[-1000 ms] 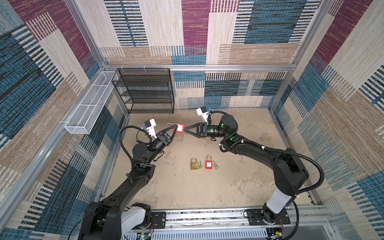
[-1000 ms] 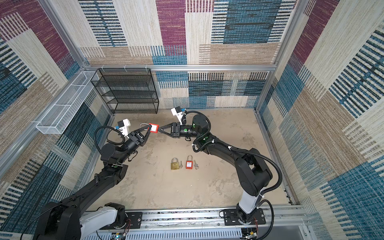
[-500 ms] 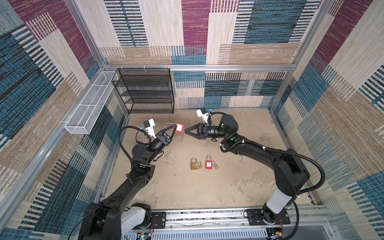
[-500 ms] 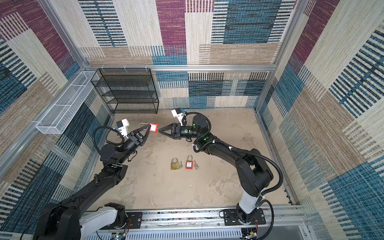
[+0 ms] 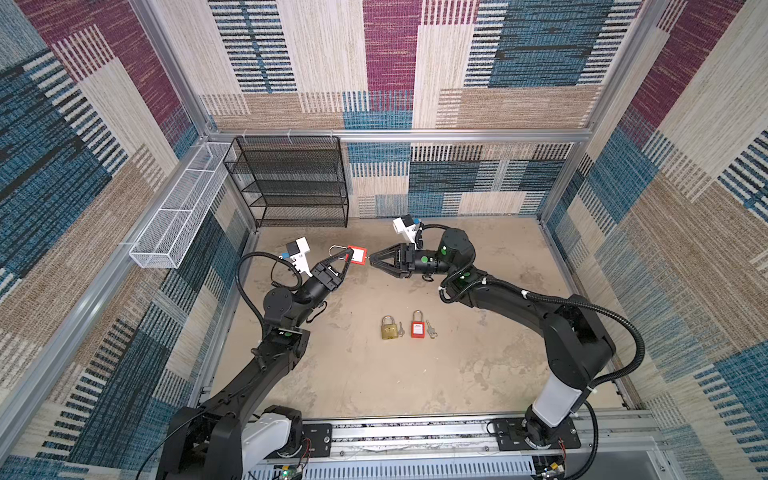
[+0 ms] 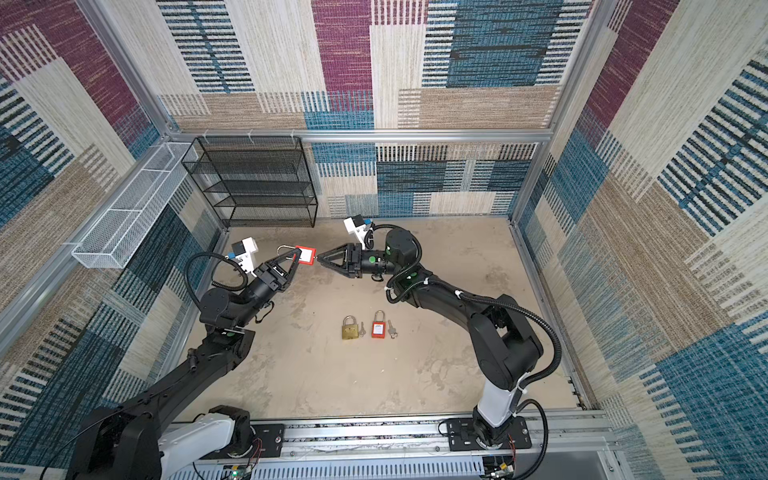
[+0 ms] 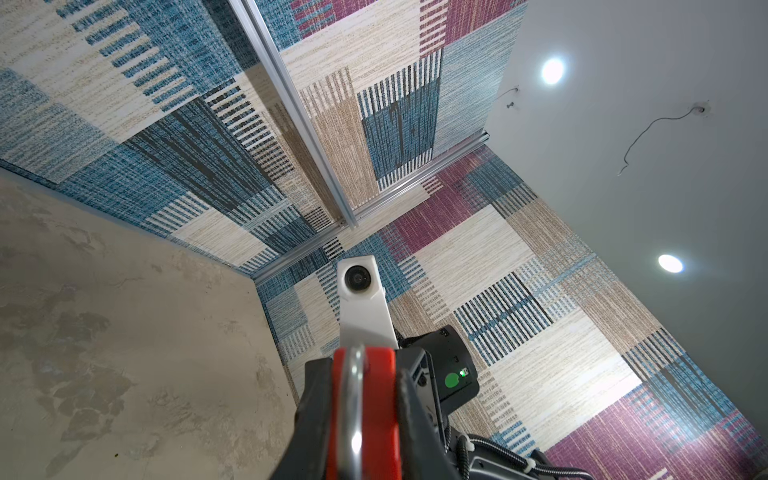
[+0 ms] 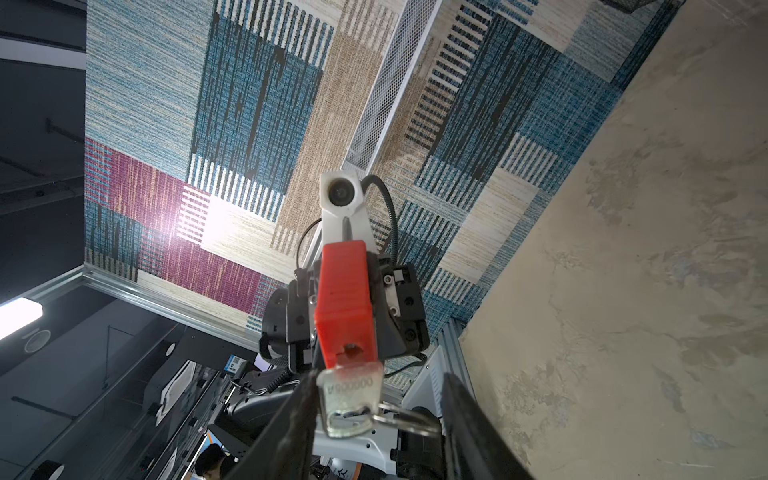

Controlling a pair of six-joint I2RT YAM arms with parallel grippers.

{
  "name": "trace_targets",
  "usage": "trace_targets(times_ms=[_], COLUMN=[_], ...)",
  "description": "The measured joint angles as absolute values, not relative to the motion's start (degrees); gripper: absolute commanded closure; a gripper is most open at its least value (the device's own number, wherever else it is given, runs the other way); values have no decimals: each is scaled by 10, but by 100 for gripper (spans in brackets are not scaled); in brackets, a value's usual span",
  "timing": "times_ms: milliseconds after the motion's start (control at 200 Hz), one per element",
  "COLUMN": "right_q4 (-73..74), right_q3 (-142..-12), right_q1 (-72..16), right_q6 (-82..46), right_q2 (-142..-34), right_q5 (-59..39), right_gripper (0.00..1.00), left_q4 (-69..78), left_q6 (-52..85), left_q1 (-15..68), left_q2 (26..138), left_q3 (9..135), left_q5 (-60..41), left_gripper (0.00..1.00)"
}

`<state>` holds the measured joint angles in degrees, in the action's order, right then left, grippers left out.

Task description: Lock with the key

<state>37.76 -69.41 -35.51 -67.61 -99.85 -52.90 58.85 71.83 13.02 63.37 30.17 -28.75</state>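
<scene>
Red padlock (image 5: 357, 255) sits clenched in my left pincer (image 5: 345, 258) above the surface, slightly left of its middle, long axis aimed straight at my right pincer (image 5: 372, 262), whose jaws stand released on either side of the key (image 8: 351, 395) in its keyhole.

We see a black wire shelf (image 5: 291, 183) standing on the mottled tan floor (image 5: 374, 386) against the patchwork back wall (image 5: 457, 62); just beside it, a white mesh basket (image 5: 178, 212) hangs along the side wall (image 5: 62, 174); the left wrist view shows us two round ceiling lights (image 7: 552, 70) glowing.
</scene>
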Motion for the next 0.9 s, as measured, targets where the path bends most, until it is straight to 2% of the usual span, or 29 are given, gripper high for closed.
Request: trace_targets(times_ms=[170,471,721,902], right_q4=[378,406,385,361], right_q3=[-695,-699,-707,-717], right_q1=[-355,-348,-349,-354], right_q6=[-684,-720,-721,-705], right_q2=[-999,-1013,-1018,-1020], right_q5=[-530,-535,-535,-540], right_gripper=[42,41,43,49], left_q4=[589,588,587,586], left_q6=[718,718,718,718], left_q1=[130,130,130,130], left_q2=[633,627,622,622], left_q3=[300,298,297,296], left_q5=[-288,-288,-287,-287], left_gripper=[100,100,100,100])
